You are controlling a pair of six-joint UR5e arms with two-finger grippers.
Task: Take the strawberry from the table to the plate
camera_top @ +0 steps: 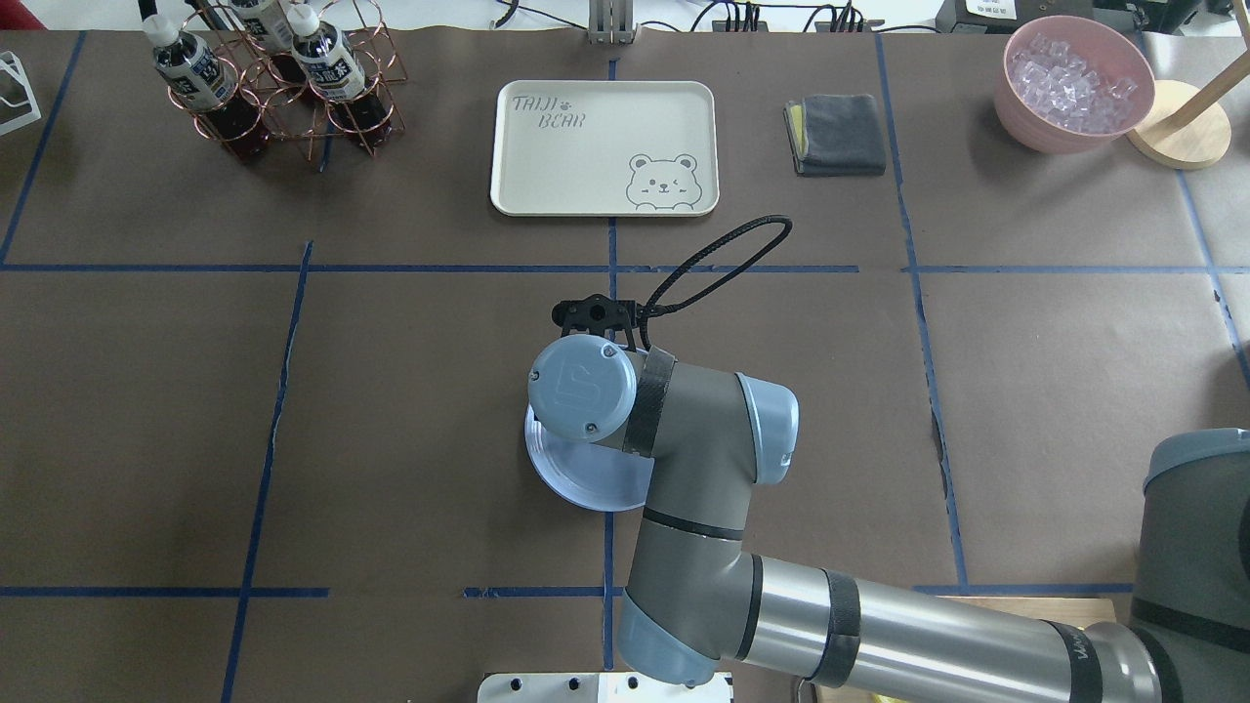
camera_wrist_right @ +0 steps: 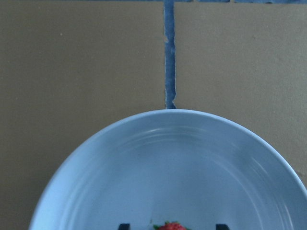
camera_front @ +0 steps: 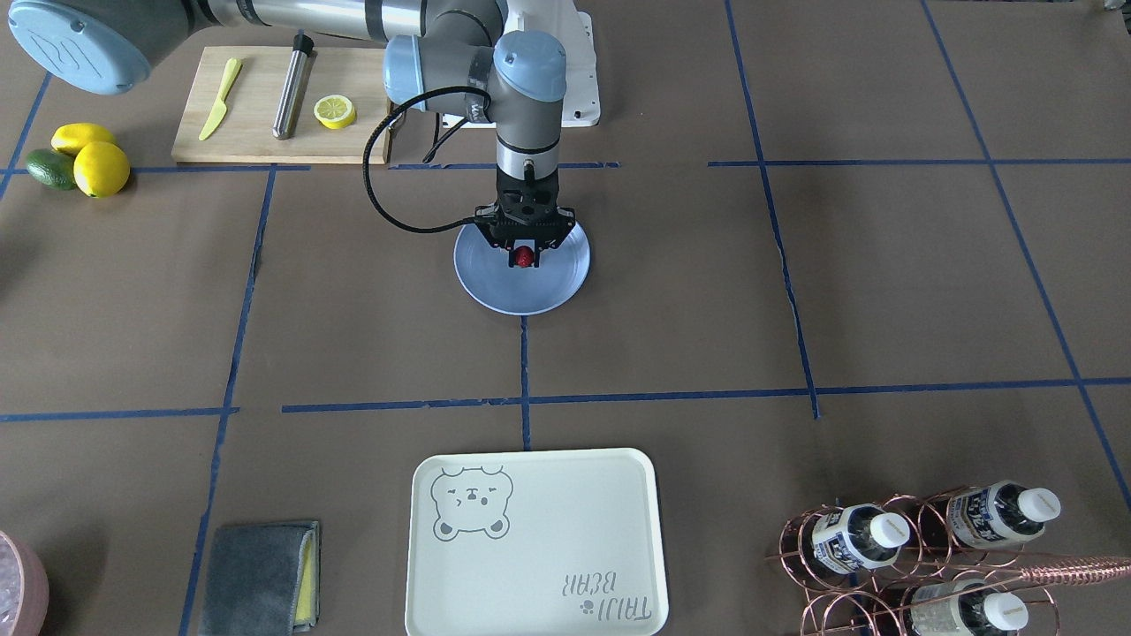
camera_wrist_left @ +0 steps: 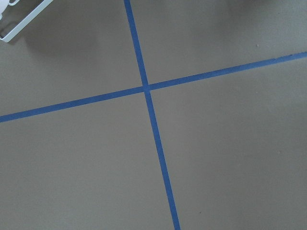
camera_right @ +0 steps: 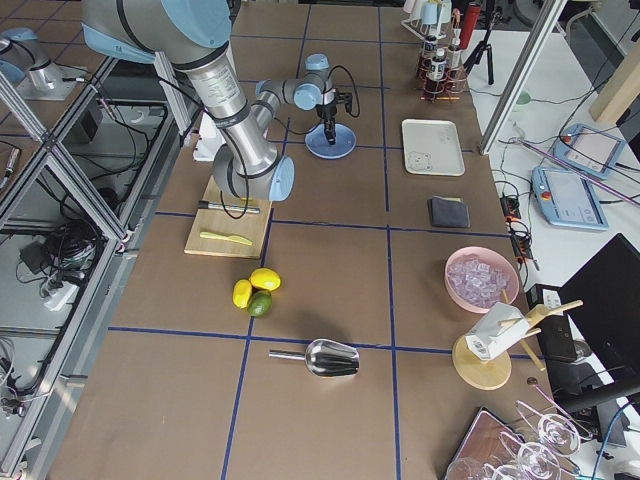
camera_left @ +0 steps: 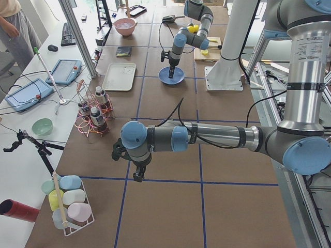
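Observation:
The light-blue plate sits on the brown taped table near the middle. The small red strawberry is near the plate's centre, seen from the front. My right gripper points straight down over it, fingers on either side. In the right wrist view the strawberry shows at the bottom edge on the plate, with a clear gap to each black fingertip, so that gripper is open. My left gripper appears only in the exterior left view, well above bare table; I cannot tell its state.
A wooden board with a knife, a steel rod and a lemon half lies by the robot base. Lemons and an avocado sit beside it. A cream bear tray, grey cloth and bottle rack line the operators' side.

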